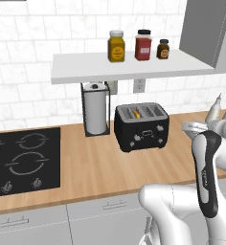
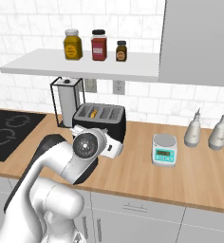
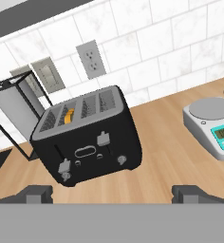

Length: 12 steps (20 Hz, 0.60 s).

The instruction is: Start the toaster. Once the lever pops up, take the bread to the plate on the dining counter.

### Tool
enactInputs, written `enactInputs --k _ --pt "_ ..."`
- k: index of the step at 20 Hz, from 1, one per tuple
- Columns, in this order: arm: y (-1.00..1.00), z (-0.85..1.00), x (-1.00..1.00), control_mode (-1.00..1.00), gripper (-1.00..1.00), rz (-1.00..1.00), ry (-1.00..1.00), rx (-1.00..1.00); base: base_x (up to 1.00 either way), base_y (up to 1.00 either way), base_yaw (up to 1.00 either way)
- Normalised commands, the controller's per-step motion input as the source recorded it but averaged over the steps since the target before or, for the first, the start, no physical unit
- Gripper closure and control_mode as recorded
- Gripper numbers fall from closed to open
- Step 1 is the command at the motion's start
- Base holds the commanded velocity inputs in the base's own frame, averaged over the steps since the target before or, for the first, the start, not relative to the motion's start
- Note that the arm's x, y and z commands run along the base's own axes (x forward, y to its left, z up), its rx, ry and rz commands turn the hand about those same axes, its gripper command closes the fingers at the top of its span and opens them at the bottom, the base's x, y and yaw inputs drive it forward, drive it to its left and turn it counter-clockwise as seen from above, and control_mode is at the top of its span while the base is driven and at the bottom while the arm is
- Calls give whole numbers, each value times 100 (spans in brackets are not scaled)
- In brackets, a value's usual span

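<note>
The black toaster (image 1: pixel 141 127) (image 2: pixel 99 118) (image 3: pixel 88 137) stands on the wooden counter against the tiled wall. The bread (image 3: pixel 69 115) (image 1: pixel 136 114) (image 2: pixel 92 113) shows as a tan-orange edge sunk in one slot. In the hand view a grey lever (image 3: pixel 103 138) sits high at the middle of the toaster's front. A second grey tab (image 3: pixel 64 166) sits low near its left end. My gripper (image 3: pixel 115 194) is open, nothing between its fingertips (image 3: pixel 35 193), and hangs in front of the toaster, apart from it. The plate and the dining counter are out of view.
A paper towel stand (image 1: pixel 96 109) is just left of the toaster. A small scale (image 2: pixel 163 149) and two grey bottles (image 2: pixel 194 128) are to its right. A shelf (image 1: pixel 129 67) with three jars hangs above it. The black cooktop (image 1: pixel 24 160) lies at the far left.
</note>
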Motion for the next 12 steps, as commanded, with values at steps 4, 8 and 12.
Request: enactInputs --k 4,8,12 --pt "0 0 0 -100 -100 0 0 0 0 0 0" --pt "0 0 0 -100 -100 0 0 0 0 0 0" --pt "0 0 0 -100 -100 0 0 0 0 0 0"
